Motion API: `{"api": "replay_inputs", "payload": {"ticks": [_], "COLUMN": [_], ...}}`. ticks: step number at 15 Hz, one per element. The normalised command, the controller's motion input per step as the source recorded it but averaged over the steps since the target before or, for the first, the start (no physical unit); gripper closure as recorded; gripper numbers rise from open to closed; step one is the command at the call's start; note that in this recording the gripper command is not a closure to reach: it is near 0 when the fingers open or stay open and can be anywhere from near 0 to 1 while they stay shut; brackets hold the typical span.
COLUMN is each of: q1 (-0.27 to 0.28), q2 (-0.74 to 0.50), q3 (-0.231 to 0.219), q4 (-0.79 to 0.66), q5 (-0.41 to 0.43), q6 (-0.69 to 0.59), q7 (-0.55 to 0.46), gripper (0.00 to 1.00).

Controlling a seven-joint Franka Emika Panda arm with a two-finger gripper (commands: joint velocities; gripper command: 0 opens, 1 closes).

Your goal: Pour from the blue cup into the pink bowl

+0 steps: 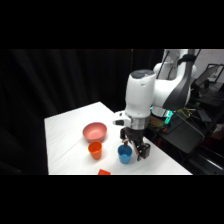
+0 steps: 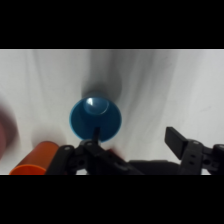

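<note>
Nearest the camera, a small orange-red flat piece (image 1: 104, 172) lies at the white surface's (image 1: 65, 130) front edge. Two tumblers stand upright: one orange plastic cup (image 1: 95, 150), one bright blue plastic cup (image 1: 124, 154). Behind sits one salmon-pink round bowl (image 1: 95, 131). Jaws (image 1: 135, 151) spread wide, one finger (image 2: 96, 134) over the blue cup's rim.

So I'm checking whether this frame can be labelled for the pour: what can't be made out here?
- Blue cup contents: wrist view too blurred.
- Grip on the cup: side view, gripper too small.
- Orange cup: wrist view, cut off by the bottom edge.
- Red object: side view, cut by the bottom edge.
</note>
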Motion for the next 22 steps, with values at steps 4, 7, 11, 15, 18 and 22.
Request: {"api": "replay_inputs", "payload": {"ticks": [4,7,11,15,18,22], "q1": [0.183,0.173,0.179,0.201,0.181,0.038], "q2": [0.32,0.26,0.08,-0.03,-0.09,-0.37], "q3": [-0.184,-0.207,-0.202,-0.201,-0.179,-0.087], "q4": [0.19,0.23,0.15,0.07,0.04,-0.06], "q5": [-0.164,-0.155,-0.156,-0.216,-0.214,-0.17], "q6": [0.13,0.07,0.02,-0.02,-0.15,-0.52], "q7": [0.17,0.15,0.17,0.23,0.23,0.1], "gripper": [0.0,0.0,1.0,0.91,0.05,0.05]}}
